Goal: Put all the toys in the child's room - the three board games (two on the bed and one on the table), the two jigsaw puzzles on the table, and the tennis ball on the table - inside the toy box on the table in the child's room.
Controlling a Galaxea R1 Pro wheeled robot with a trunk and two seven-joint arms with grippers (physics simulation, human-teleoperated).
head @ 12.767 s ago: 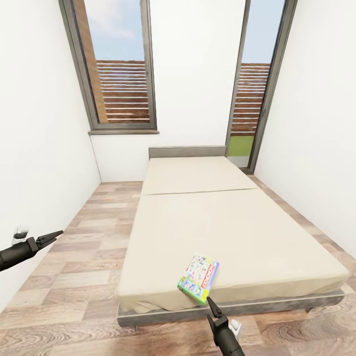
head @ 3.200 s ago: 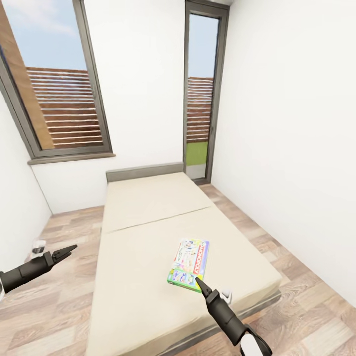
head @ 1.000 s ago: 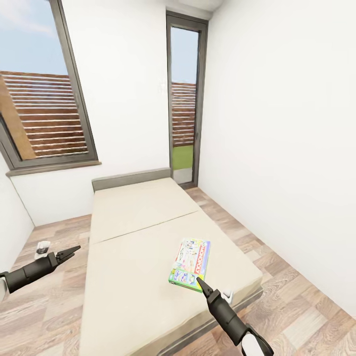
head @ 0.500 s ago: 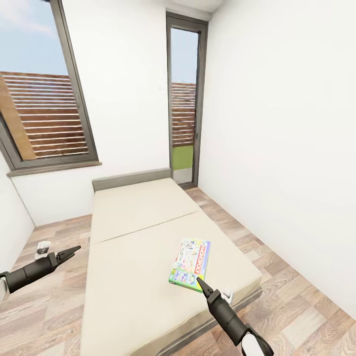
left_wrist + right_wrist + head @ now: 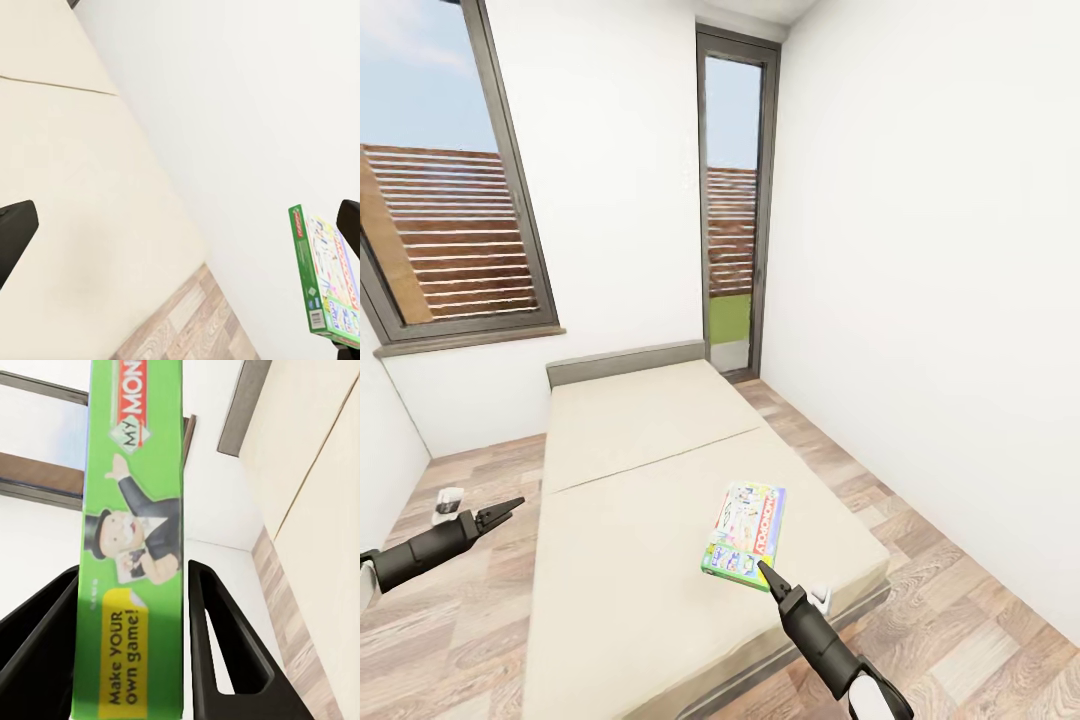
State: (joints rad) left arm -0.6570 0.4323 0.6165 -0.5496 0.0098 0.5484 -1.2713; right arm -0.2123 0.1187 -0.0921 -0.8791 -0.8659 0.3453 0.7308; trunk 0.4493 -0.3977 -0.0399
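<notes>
The flat green-edged board game box (image 5: 745,530), at lower centre and clear of the beige-mattressed bed (image 5: 630,470), is held in the air by the right gripper (image 5: 762,567), its jaws closed across the box's thin edge; the left gripper (image 5: 510,505) is held spread, empty.

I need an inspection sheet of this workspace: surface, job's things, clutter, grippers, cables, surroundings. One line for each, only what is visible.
Surface: beige bed with grey frame, mattress bare.
Job's things: one board game, a green My Monopoly box, held up off the bed in the right gripper.
Clutter: nothing seen.
Grippers: right gripper at the box's near end, its fingers on either side of the green edge, clamped on it; left gripper empty over the floor beside the bed, whether open I cannot tell.
Cables: nothing seen.
Surroundings: white walls, wood-plank floor, window, narrow glass door.
</notes>
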